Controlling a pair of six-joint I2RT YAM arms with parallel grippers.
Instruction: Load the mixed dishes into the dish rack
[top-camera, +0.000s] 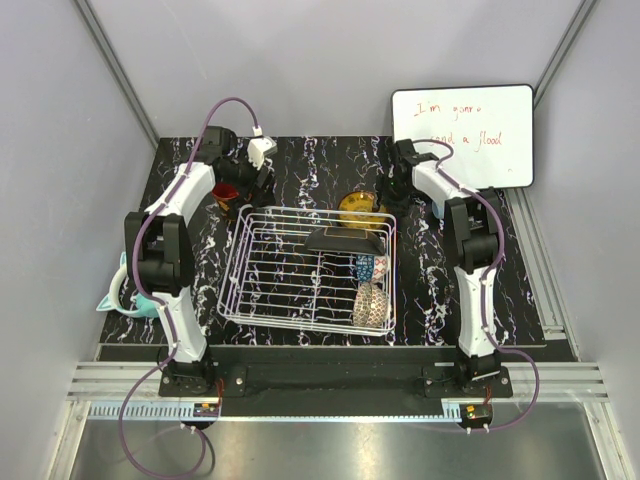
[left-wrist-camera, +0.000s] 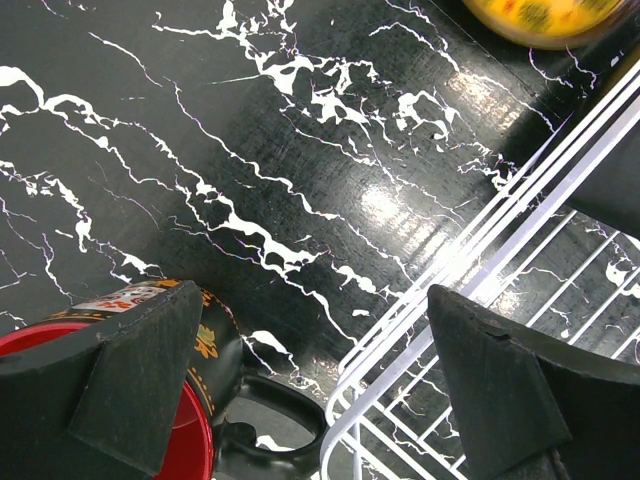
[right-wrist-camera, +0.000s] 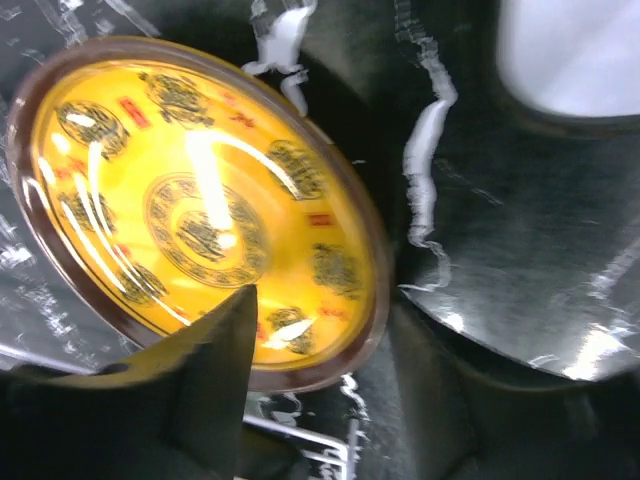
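At the table's (top-camera: 300, 175) left edge, towards the near side, teal rounded objects (top-camera: 118, 293) sit partly behind the left arm. The dish rack (top-camera: 262, 268) stands in the middle of the table, closer to its near edge. A beige-brown patterned bowl (top-camera: 371, 305) rests in the rack's near right corner. A blue patterned bowl (top-camera: 369, 267) is just beyond it along the right side, and a dark saucer (top-camera: 345, 240) lies towards the rack's far side. Outside the rack's far left corner stands the red mug (left-wrist-camera: 185, 445), dark and flowered on the outside, with its handle turned towards the rack's wire. The left gripper (left-wrist-camera: 320, 385) hangs over that corner with its jaws wide apart and nothing between them; one finger is above the mug and the other above the rack's rim. The yellow patterned plate (right-wrist-camera: 200, 210) is on the table just past the rack's far edge, right of centre. The right gripper (right-wrist-camera: 335, 330) is at the plate, with one finger over its brown rim and the other beside it. That view is blurred, so I cannot tell whether the jaws press on the plate. A whiteboard (top-camera: 462, 135) with red handwriting stands at the table's far right corner.
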